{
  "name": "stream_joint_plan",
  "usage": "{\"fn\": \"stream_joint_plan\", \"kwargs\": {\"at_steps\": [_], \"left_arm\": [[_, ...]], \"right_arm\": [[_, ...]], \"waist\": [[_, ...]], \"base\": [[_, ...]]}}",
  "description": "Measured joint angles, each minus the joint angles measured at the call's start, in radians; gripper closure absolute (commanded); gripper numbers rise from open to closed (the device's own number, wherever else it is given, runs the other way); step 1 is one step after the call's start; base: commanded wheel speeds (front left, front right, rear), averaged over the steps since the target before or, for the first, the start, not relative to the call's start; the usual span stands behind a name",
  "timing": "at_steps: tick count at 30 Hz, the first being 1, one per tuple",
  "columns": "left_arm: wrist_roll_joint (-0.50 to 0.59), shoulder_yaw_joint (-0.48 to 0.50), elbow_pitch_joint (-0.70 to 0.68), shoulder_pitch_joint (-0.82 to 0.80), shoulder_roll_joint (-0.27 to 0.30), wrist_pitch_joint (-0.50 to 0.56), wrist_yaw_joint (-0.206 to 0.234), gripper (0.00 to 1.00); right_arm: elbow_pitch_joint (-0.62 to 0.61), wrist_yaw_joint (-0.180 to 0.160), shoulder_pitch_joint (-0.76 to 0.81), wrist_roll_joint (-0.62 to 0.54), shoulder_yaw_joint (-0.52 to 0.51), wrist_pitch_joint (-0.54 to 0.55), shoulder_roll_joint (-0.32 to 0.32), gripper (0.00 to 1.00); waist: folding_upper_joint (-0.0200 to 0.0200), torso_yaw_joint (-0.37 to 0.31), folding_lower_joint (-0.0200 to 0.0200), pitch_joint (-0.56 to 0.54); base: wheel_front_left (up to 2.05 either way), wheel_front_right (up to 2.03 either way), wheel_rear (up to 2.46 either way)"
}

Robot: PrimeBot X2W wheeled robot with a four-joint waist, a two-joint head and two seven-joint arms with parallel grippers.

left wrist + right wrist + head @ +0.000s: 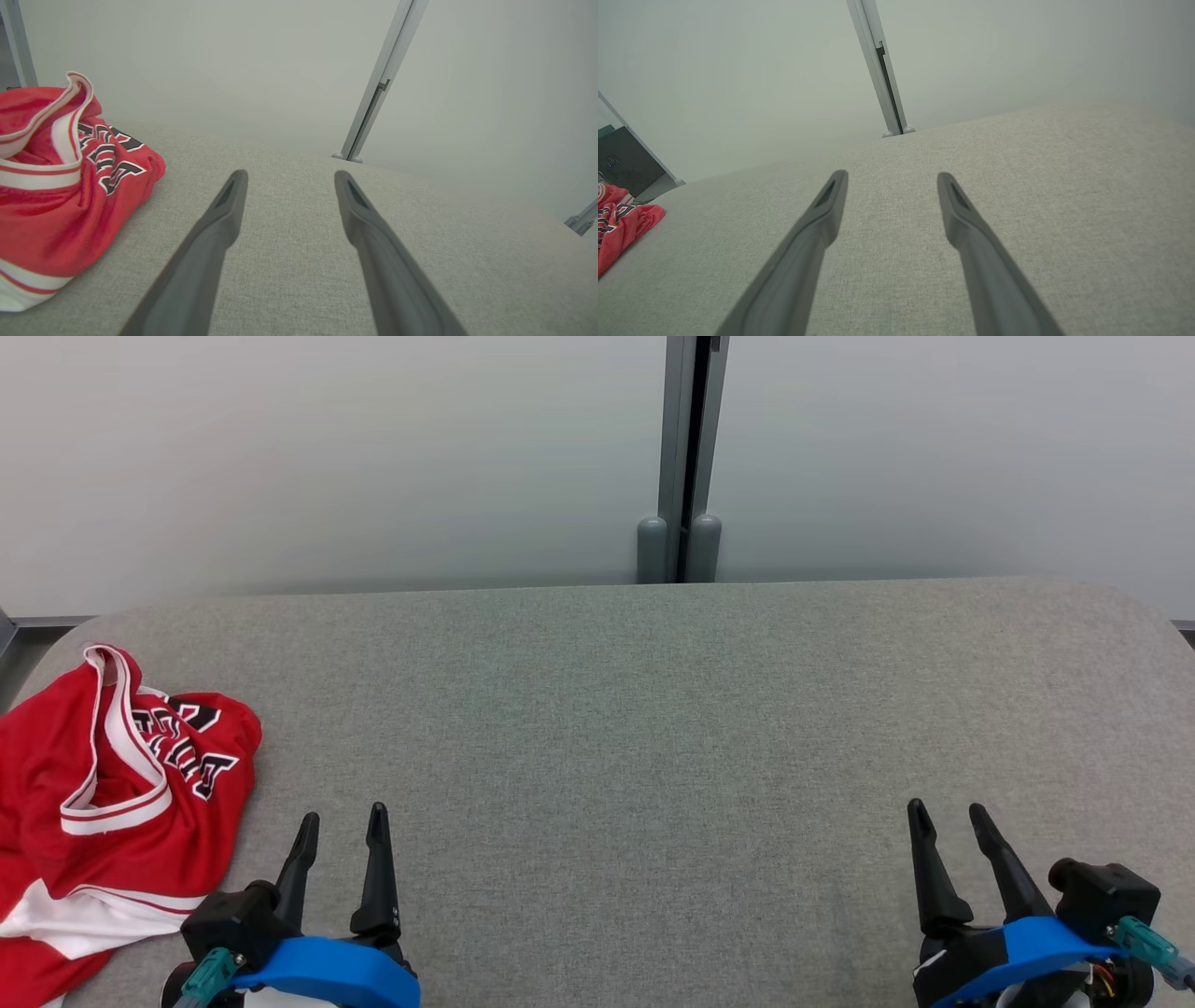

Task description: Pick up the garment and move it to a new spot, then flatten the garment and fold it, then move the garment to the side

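The 1st step, picking up the garment, is the one in hand, and judging by how things lie it has not begun. The red jersey (112, 784) sits crumpled in a heap on the grey padded table (653, 709), off to the left of the left gripper (344, 815). Its nearest folds are close beside that gripper's outer finger but apart from it. The left jaws are spread wide and hold nothing, with bare table fabric between the 2 fingers. The right gripper (947, 808) is also spread wide and empty, and the jersey is well away to the left of its jaws, across the open table. Ahead of both pairs of jaws the table runs clear to the pale wall (373, 457). The next move probably falls to the left arm: swing left until the jaws straddle a raised fold, perhaps the white-trimmed edge (70, 98) that stands up from the heap, then lower and close. The grip should take enough cloth to lift the whole jersey toward the open stretch between the 2 grippers. A bunched hold would make flattening harder.
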Motion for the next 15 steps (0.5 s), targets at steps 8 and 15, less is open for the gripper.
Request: {"fn": "stream_joint_plan", "kwargs": {"at_steps": [8, 15], "left_arm": [[0.035, -0.012, -0.003, 0.01, 0.003, 0.024, 0.013, 0.0], [0.076, -0.023, -0.012, 0.017, 0.012, 0.033, 0.032, 0.0]], "right_arm": [[0.01, 0.0, 0.001, -0.058, 0.008, 0.001, -0.001, 0.0], [0.016, 0.0, 0.003, -0.11, 0.005, 0.0, -0.002, 0.0]], "waist": [[0.0, 0.002, 0.0, -0.001], [0.0, 0.005, 0.0, -0.002]], "base": [[0.0, 0.0, 0.0], [0.0, 0.0, 0.0]]}}
